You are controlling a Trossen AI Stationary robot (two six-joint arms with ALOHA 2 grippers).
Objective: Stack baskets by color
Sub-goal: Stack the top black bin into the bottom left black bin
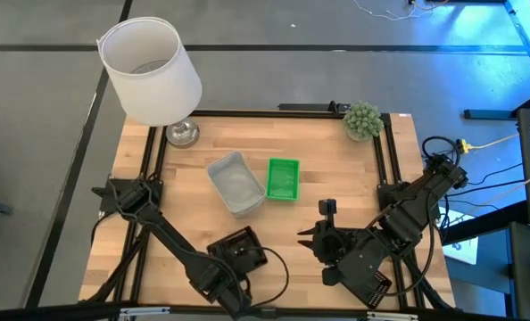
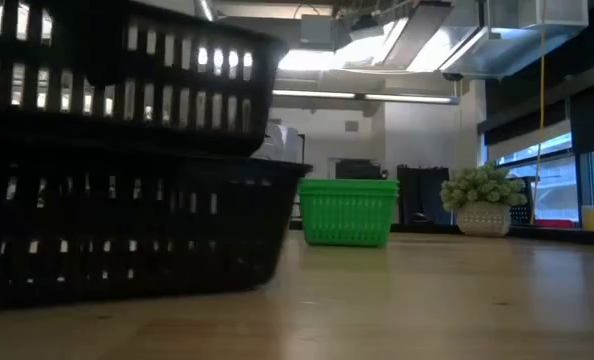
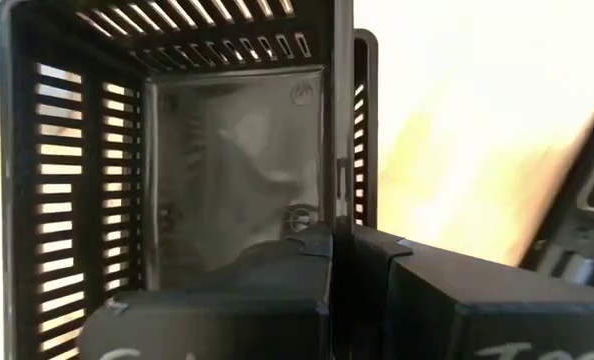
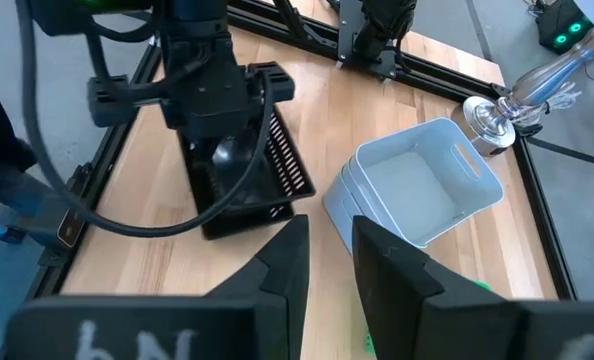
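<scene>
While my left tool [image 1: 234,267] is clamped on a black basket [image 1: 240,250] above the black stack at the worktop's [image 1: 336,178] near edge, I must lower and release; right tool [image 1: 323,234] hovers empty, fingers apart.

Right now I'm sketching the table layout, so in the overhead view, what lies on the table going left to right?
Lamp → black baskets under the left hand → grey-white baskets → green basket → right hand → plant.
</scene>
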